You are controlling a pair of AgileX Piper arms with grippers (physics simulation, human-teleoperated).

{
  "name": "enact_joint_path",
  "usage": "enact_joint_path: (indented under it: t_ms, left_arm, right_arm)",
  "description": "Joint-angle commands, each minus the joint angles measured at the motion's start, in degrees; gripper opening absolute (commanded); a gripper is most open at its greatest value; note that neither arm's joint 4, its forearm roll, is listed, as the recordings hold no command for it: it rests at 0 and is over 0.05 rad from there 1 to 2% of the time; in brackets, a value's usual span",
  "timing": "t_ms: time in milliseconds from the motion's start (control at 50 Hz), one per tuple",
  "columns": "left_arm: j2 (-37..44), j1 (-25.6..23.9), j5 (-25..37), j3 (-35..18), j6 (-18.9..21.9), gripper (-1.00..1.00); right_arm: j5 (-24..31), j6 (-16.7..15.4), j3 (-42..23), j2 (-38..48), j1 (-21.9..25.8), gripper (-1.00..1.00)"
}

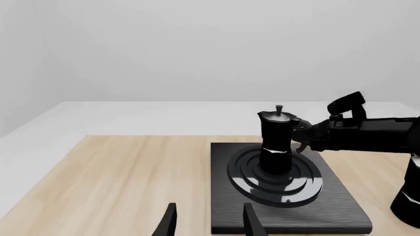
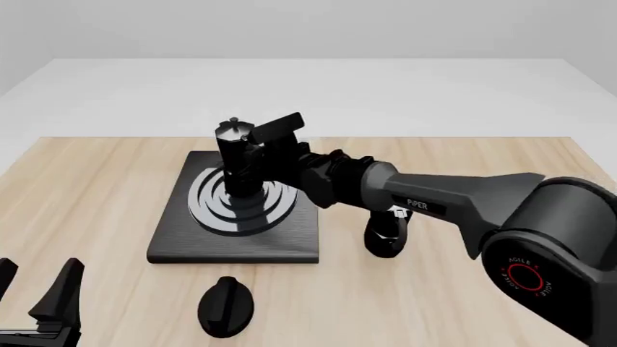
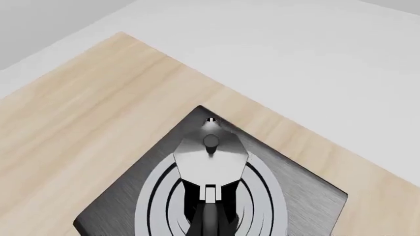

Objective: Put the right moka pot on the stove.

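Observation:
The right moka pot point(image 2: 234, 160), black and faceted with a silvery lid, stands upright at the centre of the burner rings on the stove point(image 2: 241, 244). My right gripper point(image 2: 260, 163) reaches in from the right and is shut on the pot's side handle. The left wrist view shows the pot point(image 1: 276, 140), the right gripper point(image 1: 303, 136) at its handle and the stove slab point(image 1: 341, 209). From above, the right wrist view looks down on the pot's lid point(image 3: 210, 160) over the stove point(image 3: 308, 196). My left gripper point(image 2: 39, 293) hangs open near the front left, away from the stove.
A twin moka pot point(image 2: 386, 235) stands on the wood just right of the stove, partly behind my right arm; it also shows at the edge of the left wrist view point(image 1: 408, 196). A small black oval knob point(image 2: 227, 307) lies in front of the stove.

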Motion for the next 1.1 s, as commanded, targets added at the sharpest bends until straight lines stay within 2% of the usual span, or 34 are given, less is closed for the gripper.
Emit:
enact_joint_path:
  t_ms: [20,480,500,1100]
  left_arm:
    - [0.00,0.00,0.00,0.00,0.00,1.00]
    - [0.00,0.00,0.00,0.00,0.00,1.00]
    - [0.00,0.00,0.00,0.00,0.00,1.00]
    - [0.00,0.00,0.00,0.00,0.00,1.00]
  right_arm:
    - [-1.82,1.14,-0.76,-0.07,0.09,-1.00]
    - [-3.06,1.36,2.13,-1.22,0.64,-1.00]
    - [-3.08,1.33,2.26,-1.38,0.75,1.00]
    - [-4.49,0.61,6.13,-5.19,1.16,1.00]
